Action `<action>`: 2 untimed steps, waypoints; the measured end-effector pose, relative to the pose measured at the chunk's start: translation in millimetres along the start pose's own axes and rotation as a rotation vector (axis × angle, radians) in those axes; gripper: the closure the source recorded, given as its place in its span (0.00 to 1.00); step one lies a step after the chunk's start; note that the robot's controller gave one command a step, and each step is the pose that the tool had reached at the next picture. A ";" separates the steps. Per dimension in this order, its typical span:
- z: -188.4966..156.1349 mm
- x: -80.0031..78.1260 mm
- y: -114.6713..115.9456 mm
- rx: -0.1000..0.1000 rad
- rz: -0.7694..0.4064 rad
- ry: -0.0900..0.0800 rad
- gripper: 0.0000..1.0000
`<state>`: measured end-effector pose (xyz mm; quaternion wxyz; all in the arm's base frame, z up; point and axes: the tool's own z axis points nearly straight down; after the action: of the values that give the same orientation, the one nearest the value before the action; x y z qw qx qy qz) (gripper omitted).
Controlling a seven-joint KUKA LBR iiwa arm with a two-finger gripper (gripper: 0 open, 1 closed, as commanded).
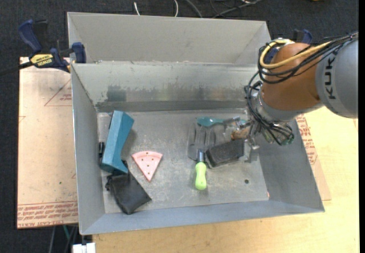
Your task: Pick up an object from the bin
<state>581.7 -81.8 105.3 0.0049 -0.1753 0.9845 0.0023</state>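
**Desk:** Grey metal is all I have on my feed. What do you see in the bin (85, 132)?

**Me:** I see the arm in from the right. Its orange cover (288, 78) sits above the bin's right wall, with cables looped over it. The gripper (246, 135) is low in the right half of the bin, near the right wall.

**Desk:** Open or closed?

**Me:** I can't tell. The wrist and cables hide that part from my angle.

**Desk:** What's nearest to it?

**Me:** A dark flat block (223, 154) lies tilted on the floor, with its right end just below the gripper. I can't say whether they touch. Just left of the gripper is a small teal piece (206, 122). A tool with a green handle (200, 176) lies at the block's left end, handle toward the front.

**Desk:** And the rest?

**Me:** Well apart on the left, a blue block (118, 139) leans along the left wall. A pink wedge with dark dots (147, 164) lies beside it, and a black crumpled item (128, 194) lies in the front left corner.
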 end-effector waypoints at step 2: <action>24.8 -15.7 0.3 0.002 0.000 0.001 1.00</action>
<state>596.6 -75.9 80.6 0.0044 -0.1752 0.9845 0.0012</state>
